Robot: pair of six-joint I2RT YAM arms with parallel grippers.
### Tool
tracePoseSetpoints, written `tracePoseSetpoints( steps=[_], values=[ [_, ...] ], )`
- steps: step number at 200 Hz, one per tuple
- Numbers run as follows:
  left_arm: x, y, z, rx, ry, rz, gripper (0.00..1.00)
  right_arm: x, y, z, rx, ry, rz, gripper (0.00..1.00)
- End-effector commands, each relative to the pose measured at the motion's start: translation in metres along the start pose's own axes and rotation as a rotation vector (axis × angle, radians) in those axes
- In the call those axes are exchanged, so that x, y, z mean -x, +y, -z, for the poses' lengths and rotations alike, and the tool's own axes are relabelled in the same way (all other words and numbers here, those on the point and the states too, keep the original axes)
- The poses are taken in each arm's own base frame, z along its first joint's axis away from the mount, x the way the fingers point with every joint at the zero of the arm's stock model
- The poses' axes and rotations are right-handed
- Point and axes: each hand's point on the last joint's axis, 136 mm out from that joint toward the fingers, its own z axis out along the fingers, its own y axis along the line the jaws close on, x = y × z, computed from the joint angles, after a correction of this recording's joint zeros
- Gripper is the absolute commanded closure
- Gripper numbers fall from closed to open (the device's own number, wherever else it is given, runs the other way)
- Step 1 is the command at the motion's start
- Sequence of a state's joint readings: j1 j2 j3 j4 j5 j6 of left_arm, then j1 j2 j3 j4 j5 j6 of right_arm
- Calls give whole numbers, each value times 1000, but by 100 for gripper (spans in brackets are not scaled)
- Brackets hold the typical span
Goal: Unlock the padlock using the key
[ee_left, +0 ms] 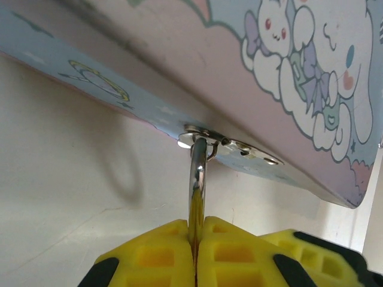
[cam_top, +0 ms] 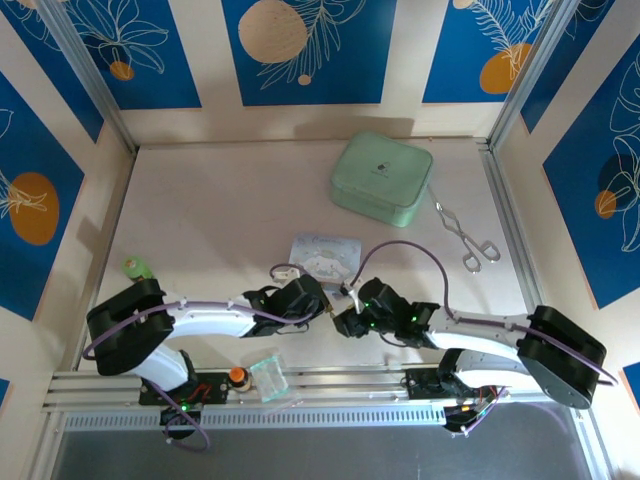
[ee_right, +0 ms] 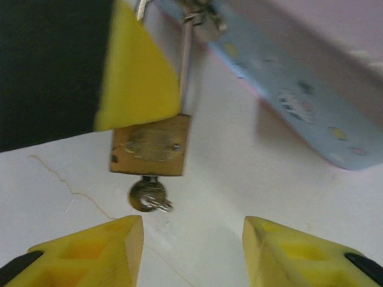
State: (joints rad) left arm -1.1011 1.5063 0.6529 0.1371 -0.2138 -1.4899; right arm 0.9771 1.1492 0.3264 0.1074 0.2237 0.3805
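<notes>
The padlock [ee_right: 149, 146] had a small square brass body with a stamped plate on its face, a little blurred. Its thin silver shackle [ee_right: 185, 60] rose to the metal hasp [ee_left: 230, 145] on the edge of the cartoon tin [cam_top: 325, 252]. The key [ee_right: 148, 194] sat in the keyhole on the underside of the body, with its round head and a small ring hanging below.

The left end effector [ee_left: 196, 230] had its yellow fingers pressed together on the shackle just beneath the hasp. In the right wrist view one of those fingers [ee_right: 140, 72] lay against the shackle directly above the brass body. The right end effector [ee_right: 192, 251] pointed at the key with its fingers spread wide and apart from it.

From overhead, both arms reached inward low over the table [cam_top: 220, 200], their tips almost meeting at the near edge of the tin.

The tin's contents were hidden. A mint-green case [cam_top: 382, 178] lay closed farther back, with silver tongs [cam_top: 462, 235] just to its right. A clear cup [cam_top: 268, 377] stood at the near rail; I cannot tell what it held.
</notes>
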Motion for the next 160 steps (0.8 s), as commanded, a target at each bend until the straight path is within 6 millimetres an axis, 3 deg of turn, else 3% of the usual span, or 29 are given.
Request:
tracePoseSetpoints(
  steps=[1, 44, 79, 104, 160],
  values=[
    [1, -1, 3, -10, 14, -1, 100, 17, 9, -3, -4, -74, 81, 56],
    [-1, -2, 0, -19, 25, 15, 100, 12, 7, -7, -88, -79, 157, 65],
    [-5, -5, -3, -27, 46, 18, 100, 20, 5, -10, -128, -95, 187, 71],
    [-8, -5, -6, -34, 63, 28, 100, 24, 9, -15, -118, -95, 192, 82],
    [-12, -1, -8, -34, 78, 37, 100, 29, 15, -20, -92, -101, 189, 89]
  ],
)
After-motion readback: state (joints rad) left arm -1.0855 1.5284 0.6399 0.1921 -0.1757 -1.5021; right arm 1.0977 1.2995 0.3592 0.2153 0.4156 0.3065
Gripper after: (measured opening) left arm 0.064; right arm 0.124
